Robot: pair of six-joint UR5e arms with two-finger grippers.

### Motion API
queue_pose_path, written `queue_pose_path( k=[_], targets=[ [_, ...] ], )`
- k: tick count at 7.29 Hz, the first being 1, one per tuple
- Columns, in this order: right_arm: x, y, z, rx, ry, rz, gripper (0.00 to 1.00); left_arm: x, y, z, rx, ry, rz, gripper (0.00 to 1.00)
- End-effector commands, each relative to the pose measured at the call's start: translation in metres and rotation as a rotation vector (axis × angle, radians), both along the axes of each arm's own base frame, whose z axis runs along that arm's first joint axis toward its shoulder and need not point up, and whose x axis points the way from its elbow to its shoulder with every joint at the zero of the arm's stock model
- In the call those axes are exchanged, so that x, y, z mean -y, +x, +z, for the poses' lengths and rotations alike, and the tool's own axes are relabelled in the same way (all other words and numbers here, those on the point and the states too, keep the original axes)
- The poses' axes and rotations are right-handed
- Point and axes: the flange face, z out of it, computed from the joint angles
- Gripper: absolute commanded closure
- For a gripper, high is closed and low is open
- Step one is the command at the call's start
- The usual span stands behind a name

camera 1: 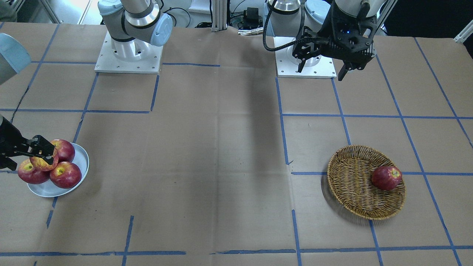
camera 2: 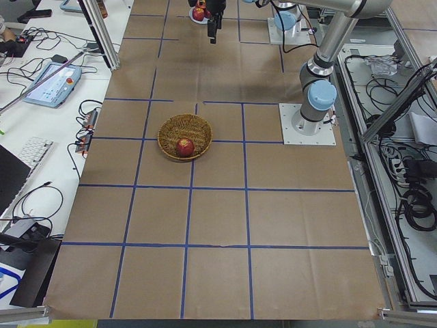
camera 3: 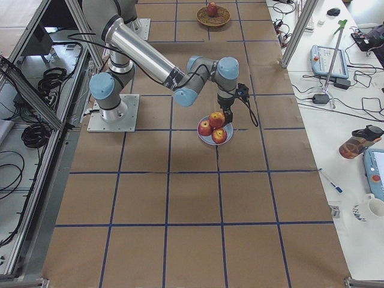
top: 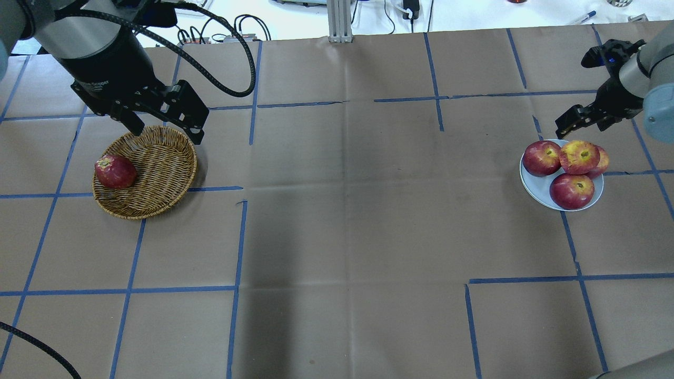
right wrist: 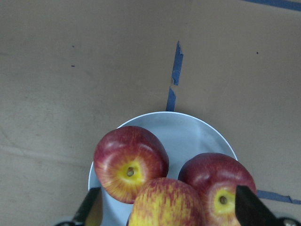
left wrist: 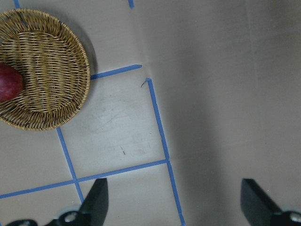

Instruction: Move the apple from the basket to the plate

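The streaked red-and-yellow apple (top: 579, 157) lies on top of three dark red apples on the pale blue plate (top: 528, 181) at the table's right. My right gripper (top: 582, 123) is open just above the pile. In the right wrist view the streaked apple (right wrist: 164, 203) sits between the spread fingertips (right wrist: 94, 207) without touching them. The brown wicker basket (top: 158, 158) at the left holds one dark red apple (top: 115, 171). My left gripper (top: 167, 131) is open and empty, raised over the bare table beside the basket.
Brown paper with blue tape lines covers the table. The two arm bases (camera 1: 128, 55) stand at the robot's edge. Operators' desks with cables and a tablet (camera 2: 51, 82) line the far side.
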Motion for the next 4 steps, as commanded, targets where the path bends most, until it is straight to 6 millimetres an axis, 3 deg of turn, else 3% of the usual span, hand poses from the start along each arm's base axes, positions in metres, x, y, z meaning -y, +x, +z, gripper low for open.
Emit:
queue_pose_path(
  k=[1,2,4],
  targets=[
    [-0.006,0.041,0.082,0.004,0.003,0.022,0.0,0.0,0.0,0.0,0.0,0.0,0.001,0.01],
    [-0.025,0.069,0.106,0.022,0.032,-0.044,0.0,0.0,0.0,0.0,0.0,0.0,0.001,0.01],
    [-0.026,0.072,0.109,0.023,0.031,-0.051,0.0,0.0,0.0,0.0,0.0,0.0,0.001,0.01]
  ],
)
